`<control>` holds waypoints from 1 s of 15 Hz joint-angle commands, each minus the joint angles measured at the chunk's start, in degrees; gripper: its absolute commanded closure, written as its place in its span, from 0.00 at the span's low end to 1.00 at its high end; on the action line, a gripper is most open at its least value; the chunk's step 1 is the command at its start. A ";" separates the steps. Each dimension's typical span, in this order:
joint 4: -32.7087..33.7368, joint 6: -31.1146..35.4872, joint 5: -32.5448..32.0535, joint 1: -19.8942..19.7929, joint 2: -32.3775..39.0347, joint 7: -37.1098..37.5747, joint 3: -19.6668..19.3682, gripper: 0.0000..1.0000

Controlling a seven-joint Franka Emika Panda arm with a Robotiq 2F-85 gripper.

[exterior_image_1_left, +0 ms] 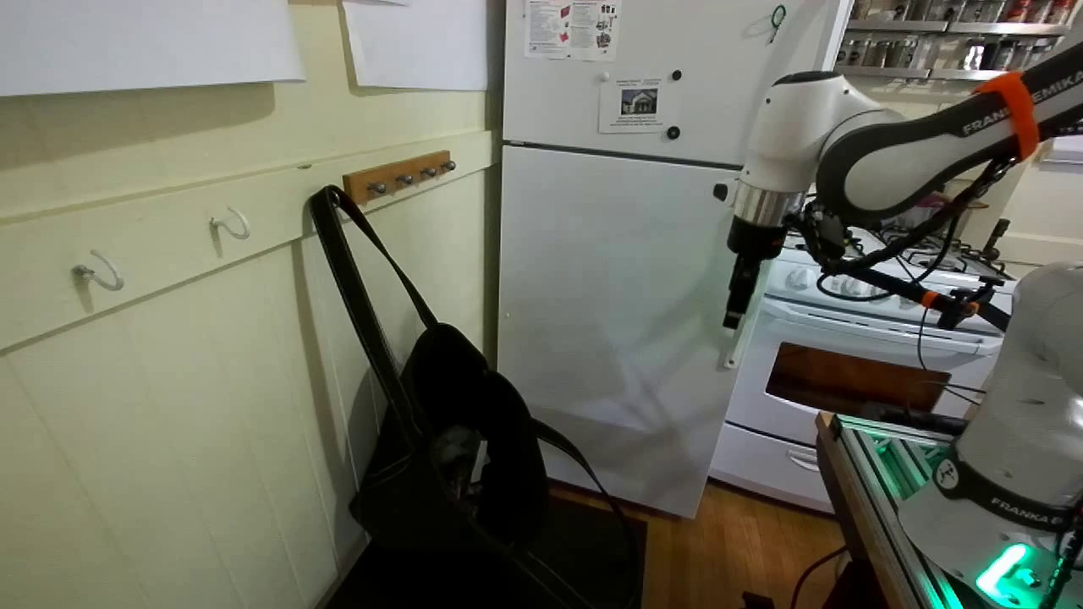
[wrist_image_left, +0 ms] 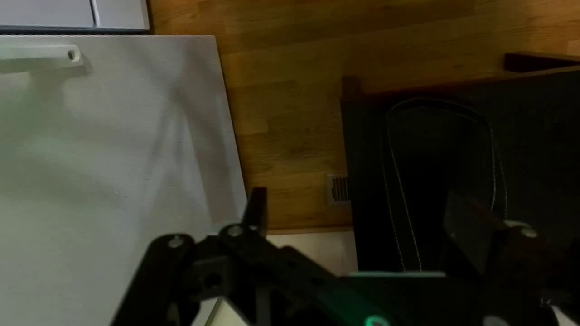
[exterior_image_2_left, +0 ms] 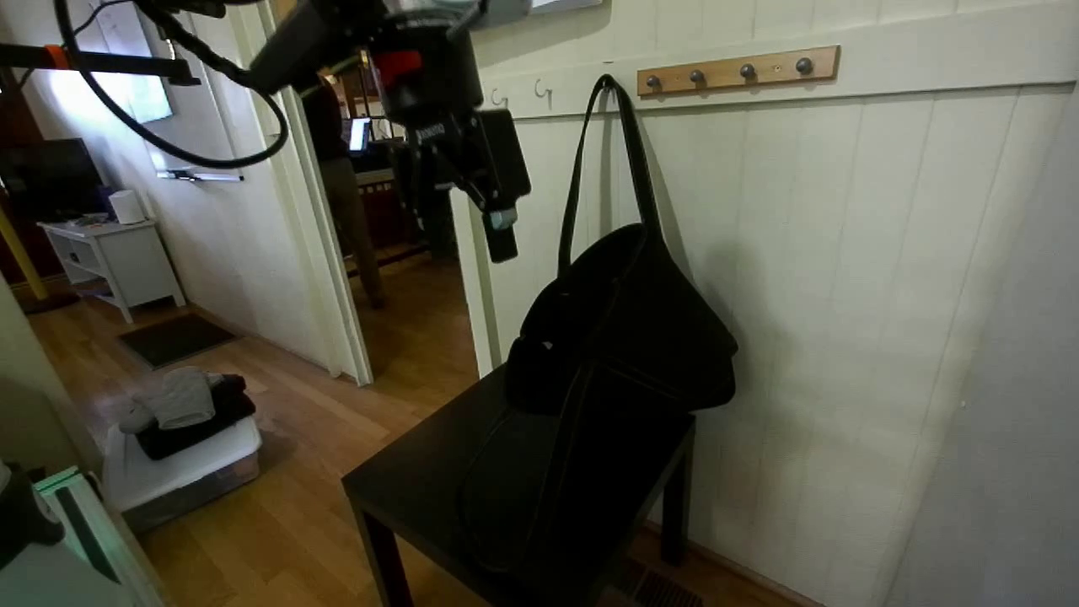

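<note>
My gripper [wrist_image_left: 362, 210] is open, with its fingers wide apart and nothing between them. In an exterior view the gripper [exterior_image_1_left: 733, 320] points downward in front of the white fridge [exterior_image_1_left: 609, 296], seen edge-on. A black tote bag [exterior_image_2_left: 624, 329] rests on a small dark table [exterior_image_2_left: 430, 464], apart from the gripper. One strap [exterior_image_1_left: 355, 288] rises to the wall rail and hangs there, beside a wooden peg rack [exterior_image_1_left: 398, 176]. Another strap [wrist_image_left: 398, 199] with pale stitching loops across the tabletop in the wrist view. Some items inside the bag's mouth [exterior_image_1_left: 461, 457] are too dim to identify.
Two white hooks, including a nearer hook [exterior_image_1_left: 100, 271], stick out from the wall rail. A white stove [exterior_image_1_left: 854, 338] stands beyond the fridge. A lidded bin [exterior_image_2_left: 181, 472] with folded clothes sits on the floor. Someone [exterior_image_2_left: 341, 194] stands past the doorway. A floor vent [wrist_image_left: 338, 189] lies by the table.
</note>
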 commanded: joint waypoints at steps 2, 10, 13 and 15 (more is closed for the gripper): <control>-0.16 14.66 0.47 1.15 13.79 -0.17 -1.24 0.00; 0.44 30.31 0.09 0.95 24.28 0.20 -0.62 0.00; 0.56 30.17 0.11 0.83 23.39 0.16 -0.56 0.00; 1.62 29.12 1.63 1.92 25.31 -2.07 -0.59 0.00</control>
